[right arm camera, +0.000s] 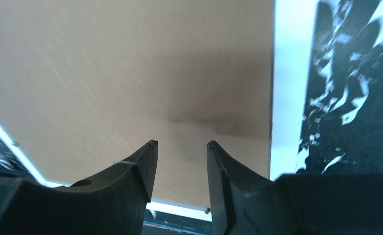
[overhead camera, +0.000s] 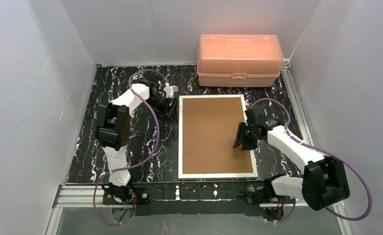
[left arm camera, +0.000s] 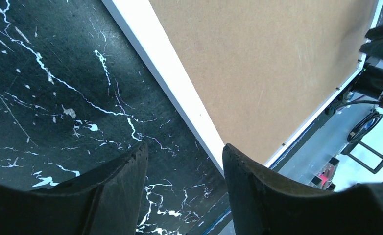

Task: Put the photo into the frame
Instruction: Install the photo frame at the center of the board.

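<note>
Both empty, jaws parted: right gripper (right arm camera: 179, 143) above the frame's (left arm camera: 184, 98) brown backing board (right arm camera: 106, 63), left gripper (left arm camera: 184, 145) just beside its white edge. A clumsy push could skid the frame.

Black marbled table (overhead camera: 91, 147): frame (overhead camera: 214, 132), apparently face-down; pink box (overhead camera: 239, 58) behind.

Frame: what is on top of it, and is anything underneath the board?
Only its brown backing board shows inside the white frame edge, with the right end effector over it, jaws apart and empty. Anything beneath the board, the photo included, is covered.
</note>
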Controlling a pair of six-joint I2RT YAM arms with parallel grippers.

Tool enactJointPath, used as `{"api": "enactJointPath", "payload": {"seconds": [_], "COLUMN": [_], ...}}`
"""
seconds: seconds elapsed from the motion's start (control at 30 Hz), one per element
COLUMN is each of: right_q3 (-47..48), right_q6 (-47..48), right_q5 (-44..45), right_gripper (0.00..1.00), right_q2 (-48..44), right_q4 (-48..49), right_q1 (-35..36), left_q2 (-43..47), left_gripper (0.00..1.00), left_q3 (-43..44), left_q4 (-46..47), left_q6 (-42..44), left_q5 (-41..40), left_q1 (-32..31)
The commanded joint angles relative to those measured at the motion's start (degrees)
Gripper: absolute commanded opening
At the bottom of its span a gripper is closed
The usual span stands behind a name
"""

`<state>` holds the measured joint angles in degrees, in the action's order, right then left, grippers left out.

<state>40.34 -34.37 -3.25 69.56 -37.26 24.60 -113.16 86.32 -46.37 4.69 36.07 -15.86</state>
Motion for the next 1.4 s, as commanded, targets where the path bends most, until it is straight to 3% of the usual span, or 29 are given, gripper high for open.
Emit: {"api": "enactJointPath", "payload": {"seconds": [0.0, 0.13, 0.33, 0.77, 1.1, 1.37], "right_q3": [6.8, 8.95, 7.79, 7.8, 5.16, 4.01], "right_q6": [2.43, 4.11, 4.71, 6.1, 6.07, 5.28], "right_q5": [-3.68, -8.23, -14.76, -17.84, -19.81, -21.63], "right_gripper": [0.5, 0.53, 0.54, 0.51, 0.49, 0.41], "right_q2": [1.59, 3.67, 8.04, 15.32, 14.49, 15.5], "right_q4": [4.87, 7.32, 11.53, 16.49, 17.7, 19.51], "right_q1": [-7.99, -17.59, -23.9, -27.9, -28.12, -28.12], "left_q2": [1.78, 0.96, -1.45, -3.73, -3.64, -3.99], "left_gripper": [0.55, 0.55, 0.55, 0.47, 0.46, 0.39], "left_q3": [-0.6, -1.44, -1.3, -1.51, -2.77, -3.58], "left_q4": [1.02, 3.56, 4.23, 4.73, 4.98, 5.14], "left_q6": [-2.24, -2.97, -3.72, -3.72, -3.21, -3.02], "left_q5": [2.38, 2.79, 3.74, 4.84, 4.49, 4.19], "left_q1": [0.08, -0.25, -0.35, -0.48, -0.74, -1.14]}}
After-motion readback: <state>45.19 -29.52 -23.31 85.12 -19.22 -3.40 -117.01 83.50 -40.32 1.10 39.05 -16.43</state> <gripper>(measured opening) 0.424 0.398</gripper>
